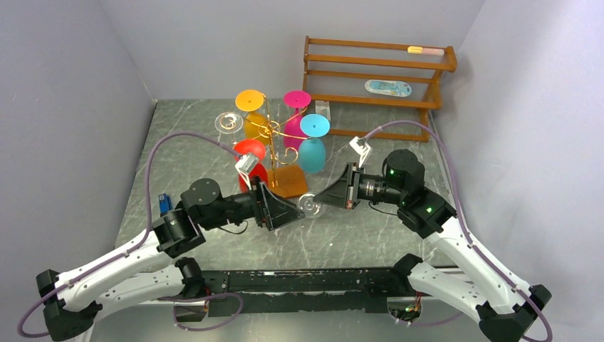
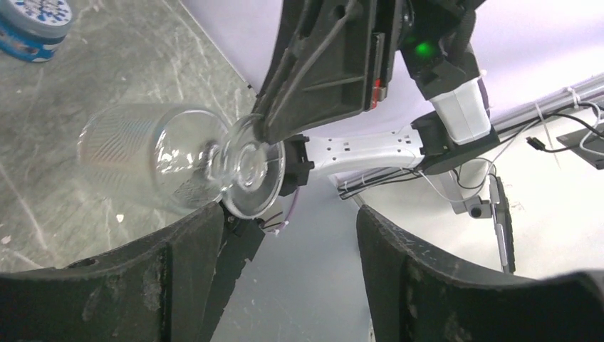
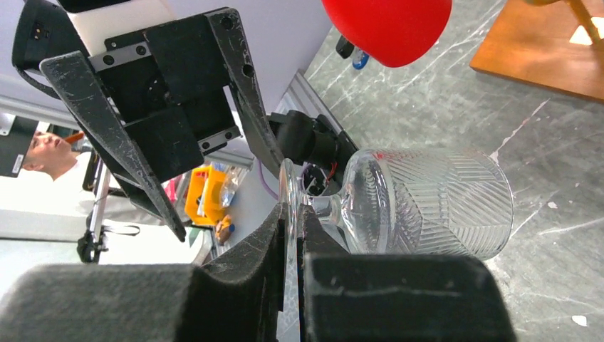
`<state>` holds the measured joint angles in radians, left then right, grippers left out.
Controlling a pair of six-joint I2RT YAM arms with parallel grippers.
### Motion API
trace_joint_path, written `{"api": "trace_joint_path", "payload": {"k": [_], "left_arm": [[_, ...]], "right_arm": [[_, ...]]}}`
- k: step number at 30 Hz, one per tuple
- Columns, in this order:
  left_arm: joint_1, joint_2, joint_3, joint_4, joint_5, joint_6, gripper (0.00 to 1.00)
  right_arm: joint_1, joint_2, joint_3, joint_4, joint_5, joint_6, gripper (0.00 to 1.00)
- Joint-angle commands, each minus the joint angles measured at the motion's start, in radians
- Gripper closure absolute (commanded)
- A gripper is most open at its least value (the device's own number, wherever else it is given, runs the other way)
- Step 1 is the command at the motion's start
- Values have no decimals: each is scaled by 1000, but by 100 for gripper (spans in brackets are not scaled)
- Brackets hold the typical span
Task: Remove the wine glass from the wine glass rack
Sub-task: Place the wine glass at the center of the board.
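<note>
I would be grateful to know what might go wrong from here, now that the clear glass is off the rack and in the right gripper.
1. The right gripper pinches only the thin foot of the clear glass, whose bowl hangs straight down. It could pivot or slip onto the table.
2. The open left gripper is close. One finger looks nearly against the foot and might knock it loose.
3. The red glass sits right beside the left arm, so a careless move could bump it.

At back right a shelf point(image 1: 377, 78), wine glass rack point(image 1: 288, 179) left of it, wine glass point(image 1: 311, 205) before rack
</note>
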<state>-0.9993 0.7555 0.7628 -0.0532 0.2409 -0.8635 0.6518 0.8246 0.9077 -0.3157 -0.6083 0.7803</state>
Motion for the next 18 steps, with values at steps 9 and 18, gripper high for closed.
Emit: {"api": "trace_joint_path", "payload": {"k": [9,18], "left_arm": [[-72,68,36,19,-3,52,41],[-85,64,19,60,-46,26,51]], "right_arm": [[-2,-11,-26,162,-89,2,100],[-2,-24,-35,168,-133,-15,100]]}}
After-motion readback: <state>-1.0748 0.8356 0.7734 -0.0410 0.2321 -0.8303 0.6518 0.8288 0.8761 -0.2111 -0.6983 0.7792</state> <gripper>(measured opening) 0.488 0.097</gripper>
